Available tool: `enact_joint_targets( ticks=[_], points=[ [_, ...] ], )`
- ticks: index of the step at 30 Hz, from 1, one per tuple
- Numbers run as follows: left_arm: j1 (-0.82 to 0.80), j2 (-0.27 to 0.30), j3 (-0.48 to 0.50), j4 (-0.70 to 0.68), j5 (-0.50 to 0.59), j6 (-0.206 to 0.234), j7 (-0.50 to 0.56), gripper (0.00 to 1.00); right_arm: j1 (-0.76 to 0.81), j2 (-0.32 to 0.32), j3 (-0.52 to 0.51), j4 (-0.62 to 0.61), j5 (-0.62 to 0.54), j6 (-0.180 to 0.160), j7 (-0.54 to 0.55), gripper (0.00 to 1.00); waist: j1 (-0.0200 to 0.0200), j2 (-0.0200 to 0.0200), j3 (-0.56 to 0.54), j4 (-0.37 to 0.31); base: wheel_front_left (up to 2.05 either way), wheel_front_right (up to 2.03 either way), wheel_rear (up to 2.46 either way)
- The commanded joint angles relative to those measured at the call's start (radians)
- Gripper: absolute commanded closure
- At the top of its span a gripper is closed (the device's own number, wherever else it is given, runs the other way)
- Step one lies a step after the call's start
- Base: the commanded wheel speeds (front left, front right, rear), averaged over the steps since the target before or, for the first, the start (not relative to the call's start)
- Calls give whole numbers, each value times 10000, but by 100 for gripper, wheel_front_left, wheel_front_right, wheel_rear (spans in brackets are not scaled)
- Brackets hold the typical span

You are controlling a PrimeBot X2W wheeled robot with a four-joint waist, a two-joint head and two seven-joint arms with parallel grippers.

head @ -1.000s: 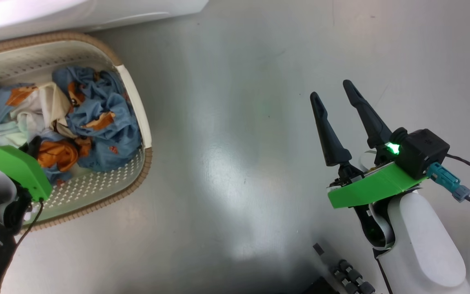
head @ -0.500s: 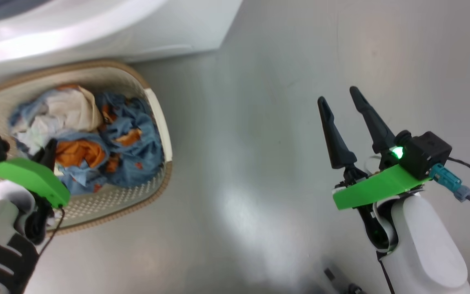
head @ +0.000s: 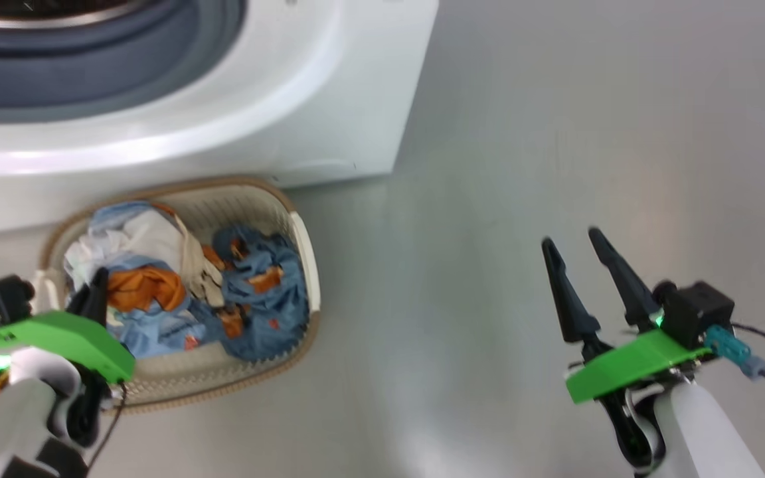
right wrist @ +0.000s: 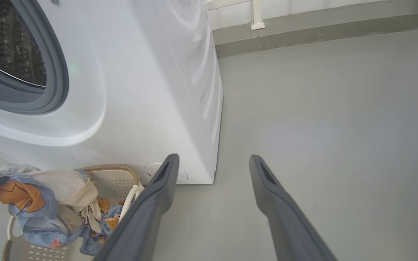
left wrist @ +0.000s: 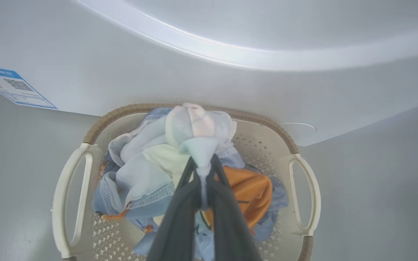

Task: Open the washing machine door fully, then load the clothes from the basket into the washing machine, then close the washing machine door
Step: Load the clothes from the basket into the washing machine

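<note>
**LIFT CLOTHES CLEAR OF BASKET**

My L claw [left wrist: 203,165] is pinched shut on a pale fold of the clothes [left wrist: 147,170]. The rest of the bundle lies in the basket [left wrist: 67,195], just in front of the washing machine [head: 303,99]. R claw [head: 572,240]: spread wide, empty, over the floor [head: 489,166].

Proc.: raise straight up until the fabric clears the basket, then swing to the drum opening [right wrist: 13,47]. Grip looks thin, so go slow.
</note>
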Motion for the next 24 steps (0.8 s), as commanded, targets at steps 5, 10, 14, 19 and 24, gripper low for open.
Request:
enact_joint_targets(
  ticks=[5, 10, 14, 19, 24],
  points=[
    [1162, 168, 1686, -1177, 1314, 15, -132, 100, 750, -253, 120, -56, 243, 16, -48, 0, 0, 0, -1654, 541, 0, 0, 0],
    [1978, -71, 2455, -1983, 2119, 15, -133, 100, 1134, -407, 32, 8, 378, 16, -48, 0, 0, 0, -2211, 661, 0, 0, 0],
    [2804, -297, 3210, -2874, 2767, 15, -133, 100, 1545, -533, -40, 39, 493, 16, -48, 0, 0, 0, -2708, 730, 0, 0, 0],
    [3843, -581, 4115, -4149, 3550, 15, -133, 100, 1968, -672, -123, 39, 612, 16, -48, 0, 0, 0, -3182, 764, 0, 0, 0],
    [5014, -922, 5051, -5633, 4368, 15, -133, 100, 2386, -789, -259, -13, 690, 16, -48, 0, 0, 0, -3570, 798, 0, 0, 0]
  ],
)
